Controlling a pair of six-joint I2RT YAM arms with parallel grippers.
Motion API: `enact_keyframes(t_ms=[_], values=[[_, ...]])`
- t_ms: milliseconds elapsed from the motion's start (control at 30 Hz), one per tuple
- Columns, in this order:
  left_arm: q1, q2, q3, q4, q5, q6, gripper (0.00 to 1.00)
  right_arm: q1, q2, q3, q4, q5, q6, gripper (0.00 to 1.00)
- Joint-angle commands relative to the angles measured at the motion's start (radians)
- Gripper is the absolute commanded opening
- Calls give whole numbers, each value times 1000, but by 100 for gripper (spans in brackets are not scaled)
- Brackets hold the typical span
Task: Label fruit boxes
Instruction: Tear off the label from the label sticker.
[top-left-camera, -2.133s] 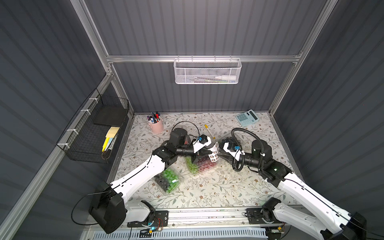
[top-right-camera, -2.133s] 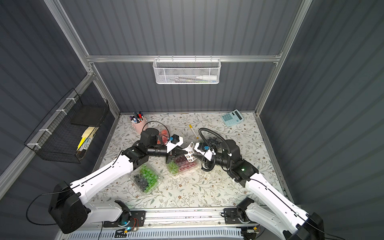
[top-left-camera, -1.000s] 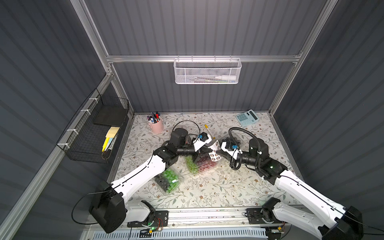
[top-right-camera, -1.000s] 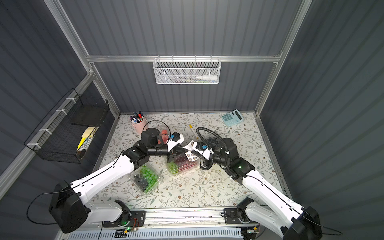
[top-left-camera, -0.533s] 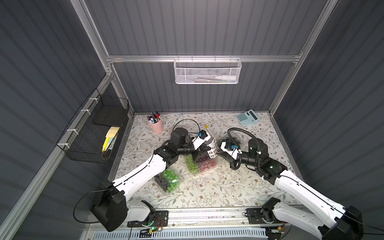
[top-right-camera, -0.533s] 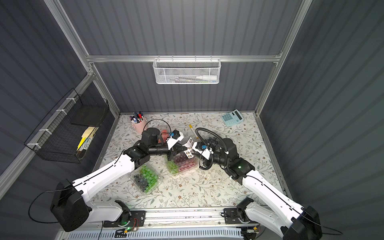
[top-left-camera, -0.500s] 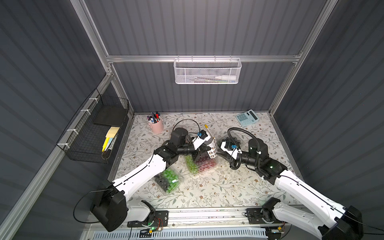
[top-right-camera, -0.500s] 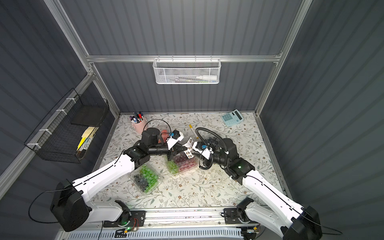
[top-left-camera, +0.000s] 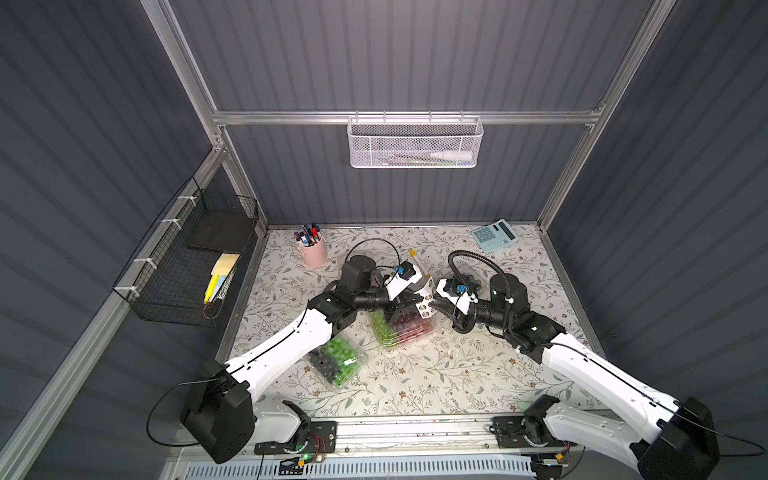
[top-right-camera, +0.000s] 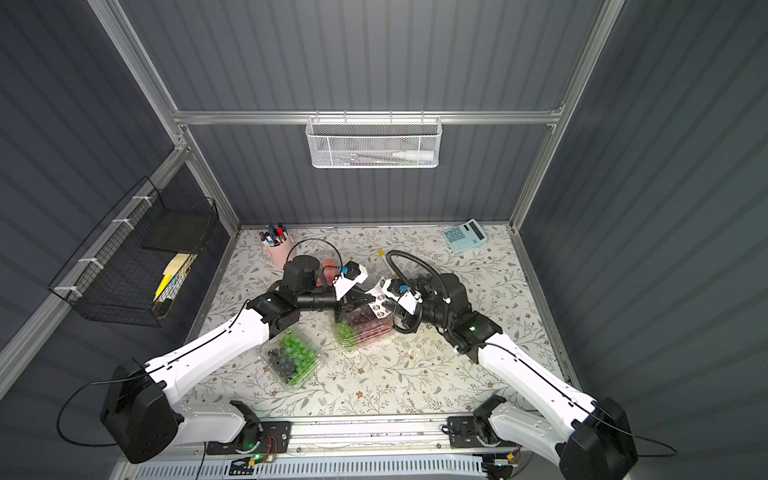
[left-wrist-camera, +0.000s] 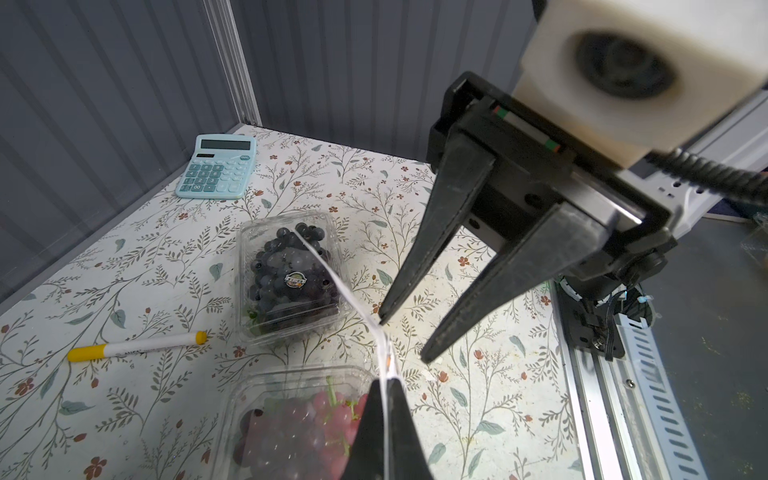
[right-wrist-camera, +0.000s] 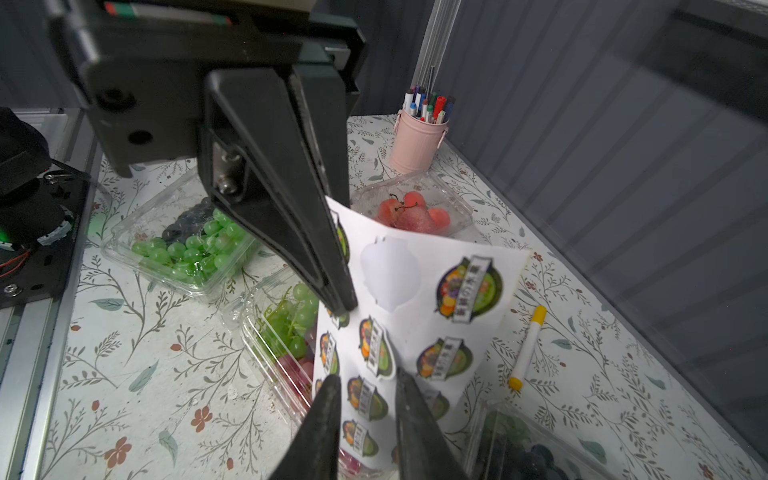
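blueberry box bears a label; left fingers pinch sticker sheet, right fingers apart.

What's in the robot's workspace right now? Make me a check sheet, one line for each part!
Surface: flowery table cover, flat.
Job's things: green-black grape box, green-red grape box, strawberry box; blueberry box already stickered.
Clutter: calculator, pen cup, yellow marker.
Grippers: left gripper shut on sticker sheet; right gripper open at the sheet.
Cables: black cable loop over left wrist, ribbed hose over right.
Surroundings: white basket on back wall, black basket on side wall.
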Motion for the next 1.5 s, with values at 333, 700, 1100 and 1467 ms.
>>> enact_keyframes(t_ms=[333,700,1100,1467], values=[[-3,-16,9,17,30,15,0,-1,6,30,35,-37,-1,16],[-3,-14,11,20,41,15,0,-2,15,31,56,-27,2,18],[-3,3,16,51,10,-95,0,-2,0,19,15,-58,-68,0],[-3,7,20,43,-10,-107,0,-1,-3,8,-23,-77,-130,0]])
